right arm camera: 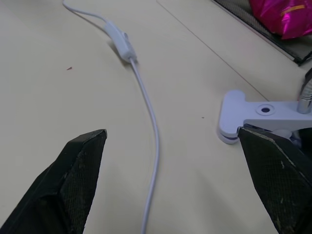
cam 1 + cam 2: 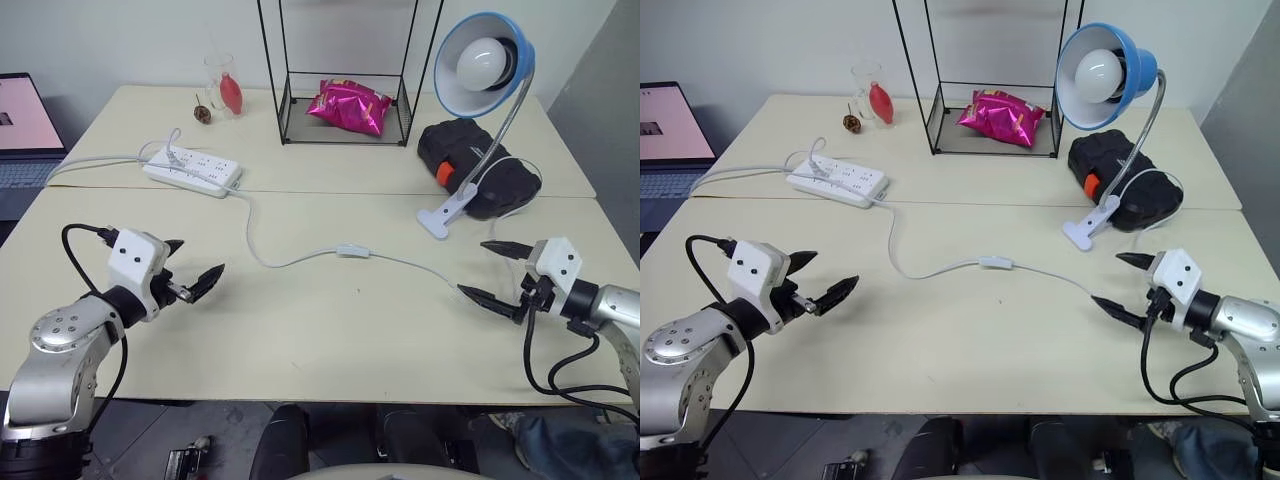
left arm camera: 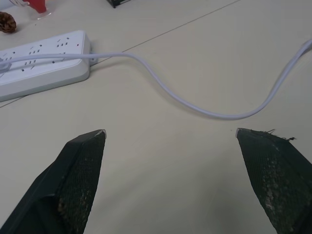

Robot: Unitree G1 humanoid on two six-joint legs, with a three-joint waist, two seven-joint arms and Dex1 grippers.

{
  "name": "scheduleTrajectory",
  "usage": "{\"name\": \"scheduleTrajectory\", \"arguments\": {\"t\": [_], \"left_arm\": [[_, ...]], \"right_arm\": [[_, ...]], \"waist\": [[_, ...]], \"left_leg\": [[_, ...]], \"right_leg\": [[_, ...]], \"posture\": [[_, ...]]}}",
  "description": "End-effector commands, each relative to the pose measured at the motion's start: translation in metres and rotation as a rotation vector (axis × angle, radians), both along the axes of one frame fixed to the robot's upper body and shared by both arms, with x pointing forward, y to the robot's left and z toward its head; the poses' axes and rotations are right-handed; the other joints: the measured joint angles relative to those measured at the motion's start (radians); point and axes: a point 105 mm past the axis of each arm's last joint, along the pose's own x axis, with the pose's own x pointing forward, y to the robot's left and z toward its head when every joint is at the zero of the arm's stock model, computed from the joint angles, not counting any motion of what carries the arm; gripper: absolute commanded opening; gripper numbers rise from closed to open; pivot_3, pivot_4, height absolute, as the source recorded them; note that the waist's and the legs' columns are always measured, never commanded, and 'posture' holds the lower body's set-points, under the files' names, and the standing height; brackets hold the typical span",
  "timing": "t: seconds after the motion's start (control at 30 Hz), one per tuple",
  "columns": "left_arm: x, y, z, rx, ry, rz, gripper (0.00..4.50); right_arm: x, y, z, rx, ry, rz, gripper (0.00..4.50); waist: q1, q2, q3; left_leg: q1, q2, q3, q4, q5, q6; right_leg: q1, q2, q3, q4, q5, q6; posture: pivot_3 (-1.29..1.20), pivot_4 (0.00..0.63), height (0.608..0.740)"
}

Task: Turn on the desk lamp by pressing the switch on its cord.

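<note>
left pincer (image 2: 190, 271) open, empty | right pincer (image 2: 498, 272) open, empty | wire rack (image 2: 345, 125): pink snack bag (image 2: 349, 106)

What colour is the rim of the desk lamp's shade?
Blue; the desk lamp has a blue-rimmed shade around a white bulb, clearest in the left eye view.

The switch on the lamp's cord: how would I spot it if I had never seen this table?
Start at the blue-rimmed desk lamp at the table's far right and follow its thin white cord toward the middle. The switch is the small white oblong lump there, thicker than the cord and far smaller than the long power strip.
</note>
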Motion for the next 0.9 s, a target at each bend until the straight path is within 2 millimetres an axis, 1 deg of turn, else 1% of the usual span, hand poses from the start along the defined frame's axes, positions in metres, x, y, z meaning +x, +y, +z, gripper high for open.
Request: {"name": "scheduleTrajectory", "arguments": {"t": [0.03, 0.17, 0.27, 0.43, 0.57, 0.77, 0.9], "left_arm": [[-0.004, -0.006, 0.017, 0.010, -0.051, -0.051, 4.46], [-0.004, -0.009, 0.017, 0.025, -0.027, -0.061, 4.46], [0.002, -0.011, 0.020, 0.051, -0.038, -0.045, 4.46], [0.008, -0.032, 0.027, -0.014, -0.050, -0.130, 4.46], [0.014, -0.054, 0.032, -0.125, -0.034, -0.242, 4.46], [0.034, -0.076, 0.041, -0.170, -0.030, -0.356, 4.46], [0.049, -0.085, 0.044, -0.260, 0.019, -0.410, 4.46]], "right_arm": [[-0.003, 0.003, 0.009, -0.002, -0.026, 0.029, 4.50], [-0.005, 0.005, 0.008, -0.001, -0.024, 0.029, 4.50], [-0.007, 0.008, 0.007, 0.004, -0.023, 0.031, 4.50], [-0.008, 0.013, 0.011, 0.011, -0.029, 0.029, 4.50], [-0.010, 0.020, 0.016, 0.023, -0.036, 0.028, 4.50], [-0.016, 0.032, 0.021, 0.048, -0.024, 0.039, 4.50], [-0.020, 0.040, 0.028, 0.071, -0.019, 0.032, 4.50]], "waist": [[0.000, 0.000, 0.000], [0.000, 0.000, 0.000], [0.000, 0.000, 0.000], [0.000, 0.000, 0.000], [0.000, 0.000, 0.000], [0.001, 0.000, 0.000], [0.001, 0.000, 0.000]], "left_leg": [[0.000, 0.000, 0.000, 0.000, 0.000, 0.000], [0.000, 0.000, 0.000, 0.000, 0.000, 0.000], [0.000, 0.000, 0.000, 0.000, 0.000, 0.000], [0.000, 0.000, 0.000, 0.000, 0.000, 0.000], [0.000, 0.000, 0.000, 0.000, 0.000, 0.000], [0.000, -0.001, 0.000, 0.000, 0.000, 0.000], [-0.001, -0.001, 0.000, 0.000, 0.000, 0.000]], "right_leg": [[0.000, 0.000, 0.000, 0.000, 0.000, 0.000], [0.000, 0.000, 0.000, 0.000, 0.000, 0.000], [0.000, 0.000, 0.000, 0.000, 0.000, 0.000], [0.000, 0.000, 0.000, 0.000, 0.000, 0.000], [0.000, 0.000, 0.000, 0.000, 0.000, 0.000], [0.000, 0.001, -0.001, 0.000, 0.000, 0.000], [0.000, 0.001, 0.000, 0.000, 0.000, 0.000]], "posture": [[0.00, 0.150, 0.740], [0.00, 0.150, 0.740], [0.00, 0.150, 0.740], [0.00, 0.150, 0.740], [0.00, 0.150, 0.740], [0.00, 0.150, 0.740], [0.00, 0.150, 0.740]]}}
